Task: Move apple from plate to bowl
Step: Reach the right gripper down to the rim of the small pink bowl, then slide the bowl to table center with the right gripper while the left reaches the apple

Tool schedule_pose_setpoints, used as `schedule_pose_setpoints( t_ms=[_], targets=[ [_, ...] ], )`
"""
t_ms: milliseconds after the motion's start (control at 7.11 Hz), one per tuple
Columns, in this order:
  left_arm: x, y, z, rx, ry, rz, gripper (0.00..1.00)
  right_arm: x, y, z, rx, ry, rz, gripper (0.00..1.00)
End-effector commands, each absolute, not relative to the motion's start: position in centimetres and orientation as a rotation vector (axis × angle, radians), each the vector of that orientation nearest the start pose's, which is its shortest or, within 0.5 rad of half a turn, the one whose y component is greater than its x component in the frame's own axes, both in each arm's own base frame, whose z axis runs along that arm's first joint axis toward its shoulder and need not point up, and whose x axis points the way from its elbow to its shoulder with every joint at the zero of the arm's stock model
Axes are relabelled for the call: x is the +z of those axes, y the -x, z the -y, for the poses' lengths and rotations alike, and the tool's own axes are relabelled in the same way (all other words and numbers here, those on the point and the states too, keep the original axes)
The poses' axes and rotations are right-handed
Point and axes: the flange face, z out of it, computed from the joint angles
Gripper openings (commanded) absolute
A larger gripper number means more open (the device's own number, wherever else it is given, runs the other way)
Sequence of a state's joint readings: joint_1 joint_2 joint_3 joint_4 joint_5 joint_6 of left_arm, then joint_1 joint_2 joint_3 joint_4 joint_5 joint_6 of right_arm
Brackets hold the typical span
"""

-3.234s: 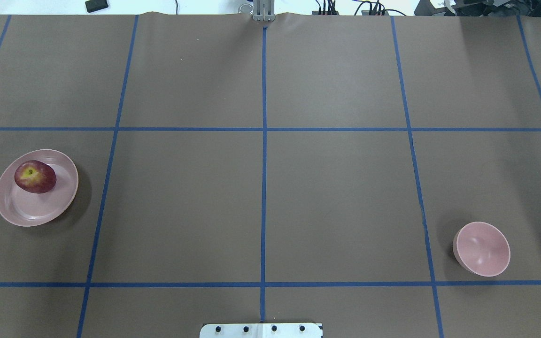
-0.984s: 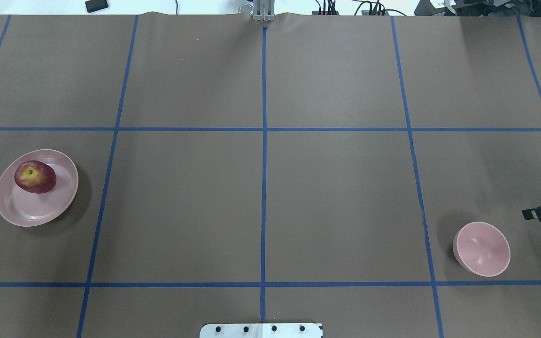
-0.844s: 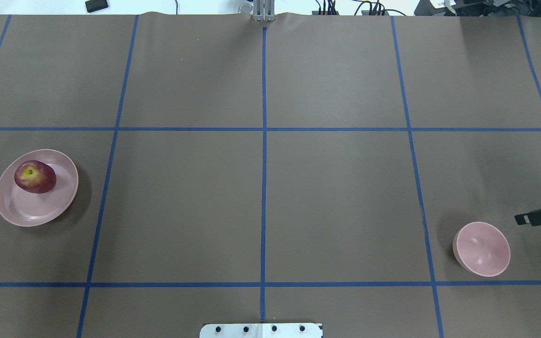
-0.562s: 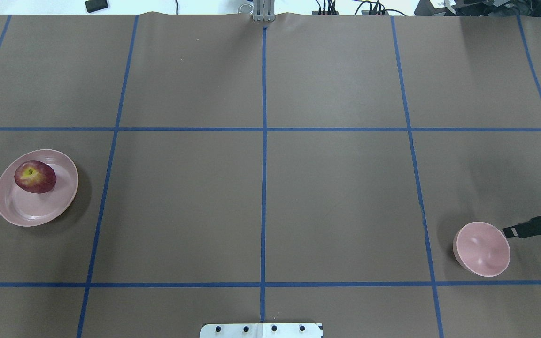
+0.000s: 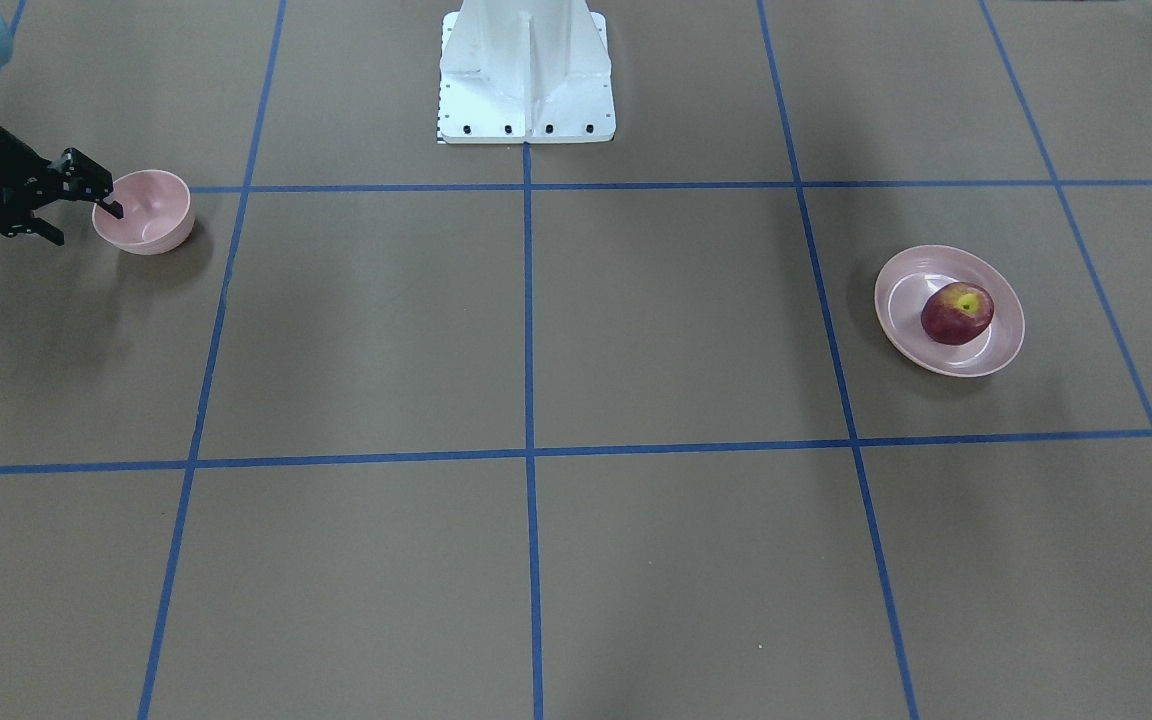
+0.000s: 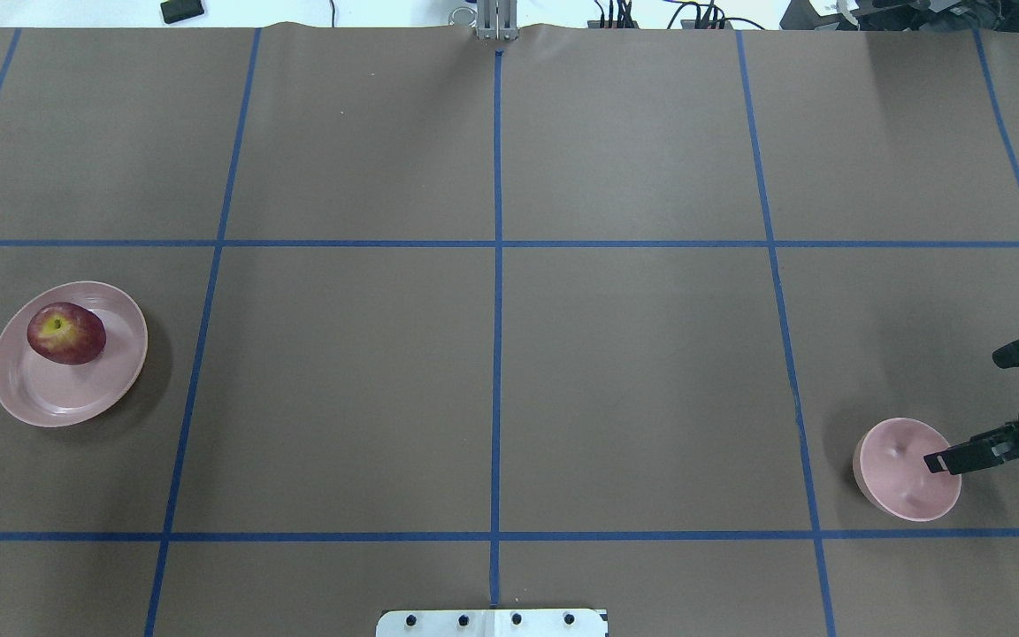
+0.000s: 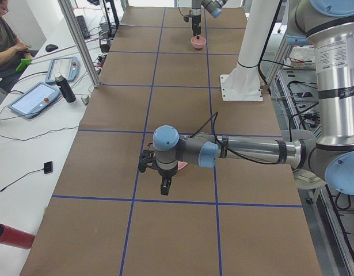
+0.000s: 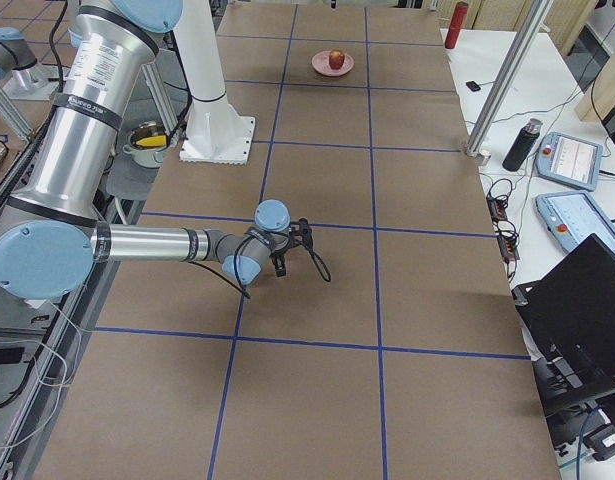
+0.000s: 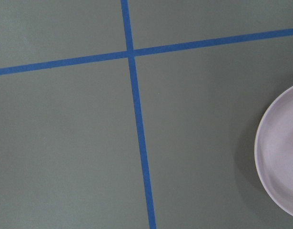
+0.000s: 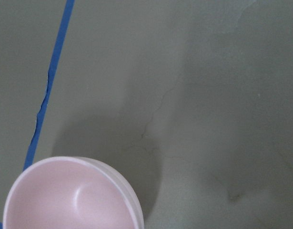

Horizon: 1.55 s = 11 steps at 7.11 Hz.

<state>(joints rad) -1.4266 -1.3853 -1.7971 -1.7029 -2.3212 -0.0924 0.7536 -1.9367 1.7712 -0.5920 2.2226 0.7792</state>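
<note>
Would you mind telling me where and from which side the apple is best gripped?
I'd grip the apple across its round middle, coming straight down from above. It sits with its stem dimple roughly up, and the plate is shallow, so the apple's sides stand exposed above the rim.

The bowl [image 6: 894,485] and plate [image 6: 67,411] look like smooth, glossy plastic, the apple [image 6: 66,333] has a waxy sheen, and the table covering [image 6: 633,380] is matt, faintly creased brown paper.

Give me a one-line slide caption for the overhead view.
The apple rests on the plate while the open right end effector hovers by the bowl.
</note>
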Motion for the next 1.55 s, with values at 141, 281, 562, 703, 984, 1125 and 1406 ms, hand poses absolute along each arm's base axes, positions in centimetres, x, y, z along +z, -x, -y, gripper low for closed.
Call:
schedule_pose_setpoints(
  t_ms=[141,281,562,703,984,1125,1406],
  targets=[
    [61.5,0.3,43.2,0.125,-0.088,-0.768,0.98,60.8,22.3,29.4,-0.327,-0.09,0.991,0.0],
    [61.6,0.4,42.5,0.145,-0.136,-0.775,0.98,60.8,22.2,29.4,-0.324,-0.088,0.991,0.0],
    [63.2,0.6,40.5,0.145,-0.213,-0.791,0.98,60.5,22.1,29.5,-0.314,-0.091,0.995,0.0],
    [63.6,0.8,39.4,0.164,-0.247,-0.793,0.98,59.9,22.1,29.8,-0.31,-0.105,1.002,0.0],
    [64.2,0.9,38.1,0.221,-0.412,-0.808,0.98,54.9,23.7,33.3,-0.178,-0.11,1.086,0.0],
    [63.9,0.9,38.1,0.13,-0.385,-0.829,0.98,50.1,28.0,37.4,-0.099,-0.073,1.108,0.0],
    [59.4,-5.4,43.0,0.151,-0.365,-0.9,0.97,36.7,37.6,46.7,-0.017,-0.029,0.999,0.0]
  ],
)
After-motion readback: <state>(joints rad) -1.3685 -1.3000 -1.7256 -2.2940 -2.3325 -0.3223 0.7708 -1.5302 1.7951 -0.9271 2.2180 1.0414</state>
